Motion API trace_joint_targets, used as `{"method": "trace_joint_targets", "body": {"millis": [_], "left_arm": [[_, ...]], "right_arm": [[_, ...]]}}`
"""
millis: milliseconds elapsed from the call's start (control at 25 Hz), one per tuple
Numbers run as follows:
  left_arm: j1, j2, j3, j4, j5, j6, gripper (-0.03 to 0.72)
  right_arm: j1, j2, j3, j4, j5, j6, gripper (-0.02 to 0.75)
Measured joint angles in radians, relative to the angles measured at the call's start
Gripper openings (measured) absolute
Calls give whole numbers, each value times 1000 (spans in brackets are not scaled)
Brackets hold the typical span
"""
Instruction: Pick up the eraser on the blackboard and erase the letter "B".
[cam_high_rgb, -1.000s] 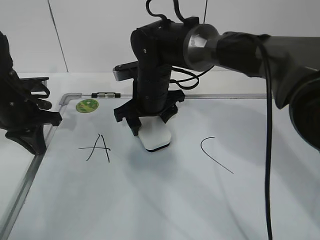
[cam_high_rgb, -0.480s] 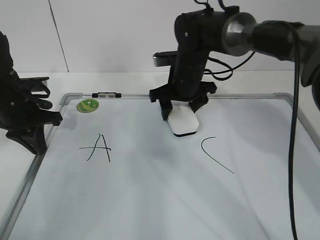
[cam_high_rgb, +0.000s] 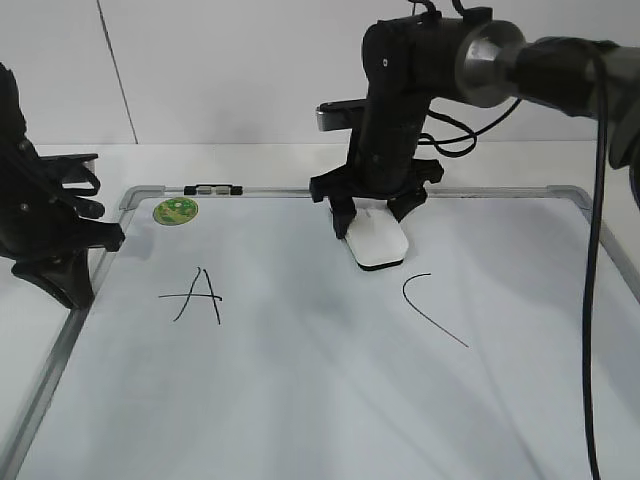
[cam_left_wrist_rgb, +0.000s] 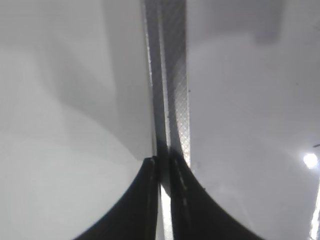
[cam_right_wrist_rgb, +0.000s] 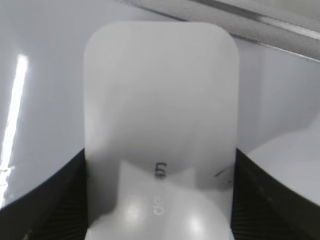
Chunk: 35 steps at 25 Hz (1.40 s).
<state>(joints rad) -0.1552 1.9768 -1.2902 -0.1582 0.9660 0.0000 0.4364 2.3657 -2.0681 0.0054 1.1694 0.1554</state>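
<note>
Now the left gripper (cam_high_rgb: 75, 262), jaws pressed together, is sitting over the blackboard's (cam_high_rgb: 300, 400) grey left frame edge. Further right, a green round magnet (cam_high_rgb: 175, 210) and the black "A" (cam_high_rgb: 195, 295) are showing. Right of those, the right gripper (cam_high_rgb: 372, 222) is clamping the eraser (cam_high_rgb: 375, 243) against the board, beside a black curve (cam_high_rgb: 430, 308).

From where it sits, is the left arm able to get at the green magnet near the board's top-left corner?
Probably yes: the left gripper rests at the blackboard's left frame, the green magnet lies close by, and nothing stands between them.
</note>
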Motion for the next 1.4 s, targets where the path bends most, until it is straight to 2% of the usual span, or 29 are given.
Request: {"method": "trace_joint_targets", "body": {"millis": [440, 680, 1280, 1400], "left_arm": [[0, 0, 0, 0, 0, 0, 22], [0, 0, 0, 0, 0, 0, 25], [0, 0, 0, 0, 2, 0, 31], [0, 0, 0, 0, 2, 0, 32]], "right_arm": [[-2, -191, 19, -18, 57, -44, 547], [-26, -318, 146, -48, 57, -44, 547], [-305, -576, 630, -14, 56, -45, 547], [-360, -590, 720, -5, 14, -49, 547]]}}
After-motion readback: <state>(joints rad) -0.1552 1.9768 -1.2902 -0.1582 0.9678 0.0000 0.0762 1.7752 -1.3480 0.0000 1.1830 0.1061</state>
